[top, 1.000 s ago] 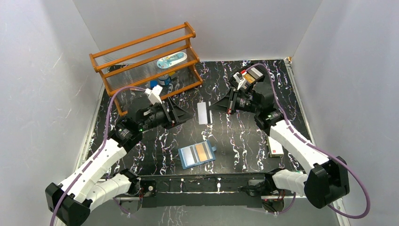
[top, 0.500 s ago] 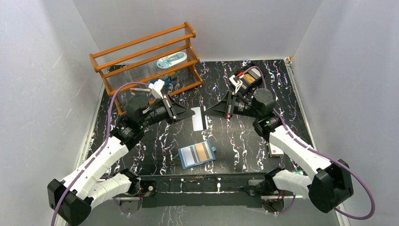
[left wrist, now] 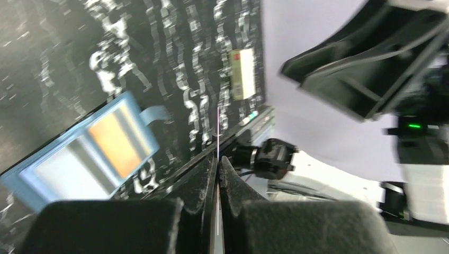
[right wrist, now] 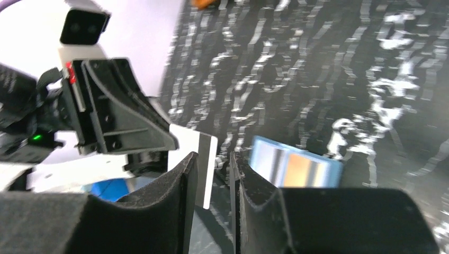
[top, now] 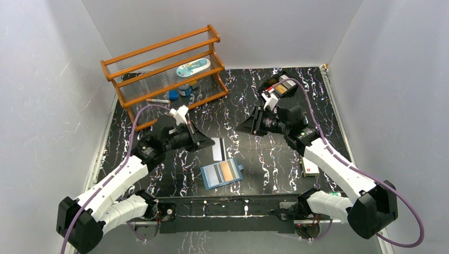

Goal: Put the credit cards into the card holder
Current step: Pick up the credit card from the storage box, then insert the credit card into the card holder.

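Note:
My left gripper (top: 208, 143) is shut on a pale credit card (top: 218, 148) with a grey stripe, held well above the table. In the left wrist view the card (left wrist: 217, 132) shows edge-on as a thin line sticking out past the left gripper (left wrist: 218, 161). The blue card holder (top: 222, 173) lies open just in front of it, a grey card and an orange card in its slots (left wrist: 114, 140). My right gripper (top: 242, 127) stands open to the card's right, apart from it. The right wrist view looks past the right gripper (right wrist: 212, 157) to the card (right wrist: 206, 169) and the holder (right wrist: 294, 168).
A wooden rack (top: 164, 69) with small items stands at the back left. A black tray (top: 283, 87) holding more cards sits at the back right, behind the right arm. A small white box (top: 310, 168) lies near the right edge.
The card passed from the right gripper to the left. The left gripper shut on it and drew it down toward the card holder; the right gripper opened.

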Controlling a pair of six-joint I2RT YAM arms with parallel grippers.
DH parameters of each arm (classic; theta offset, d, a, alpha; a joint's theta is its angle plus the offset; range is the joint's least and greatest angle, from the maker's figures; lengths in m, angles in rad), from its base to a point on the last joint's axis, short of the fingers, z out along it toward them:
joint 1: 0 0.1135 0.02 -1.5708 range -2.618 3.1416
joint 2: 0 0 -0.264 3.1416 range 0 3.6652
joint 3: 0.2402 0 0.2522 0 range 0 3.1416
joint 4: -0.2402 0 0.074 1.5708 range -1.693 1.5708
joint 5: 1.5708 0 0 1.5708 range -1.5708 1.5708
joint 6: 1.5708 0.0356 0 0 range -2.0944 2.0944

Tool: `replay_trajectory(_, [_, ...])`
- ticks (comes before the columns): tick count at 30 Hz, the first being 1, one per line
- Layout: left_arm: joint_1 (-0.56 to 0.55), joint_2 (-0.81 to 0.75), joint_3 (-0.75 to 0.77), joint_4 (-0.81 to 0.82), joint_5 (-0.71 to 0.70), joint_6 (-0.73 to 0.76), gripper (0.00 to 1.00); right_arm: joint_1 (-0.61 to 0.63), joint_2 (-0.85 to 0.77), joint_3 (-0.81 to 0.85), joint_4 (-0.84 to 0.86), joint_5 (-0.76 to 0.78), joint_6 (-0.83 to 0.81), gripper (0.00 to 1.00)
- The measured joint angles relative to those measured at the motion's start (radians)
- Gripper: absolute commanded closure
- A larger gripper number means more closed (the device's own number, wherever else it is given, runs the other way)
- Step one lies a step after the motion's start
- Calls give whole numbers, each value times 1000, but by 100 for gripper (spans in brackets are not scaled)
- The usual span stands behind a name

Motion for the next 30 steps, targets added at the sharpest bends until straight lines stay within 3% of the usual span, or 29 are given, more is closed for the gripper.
replay_trajectory(6, [0,50,-122,-17,-10,20,100,1,86,49,-177,174,-137,66])
replay_trajectory(11, [0,84,-216,27,-9,9,100,16,175,3,-228,217,-174,66])
replay_trajectory(19, [0,155,-311,150,3,-23,100,150,265,-69,-224,247,-188,56])
replay_trajectory(30, [0,174,-409,308,16,-71,100,164,391,-70,-162,232,-248,54])
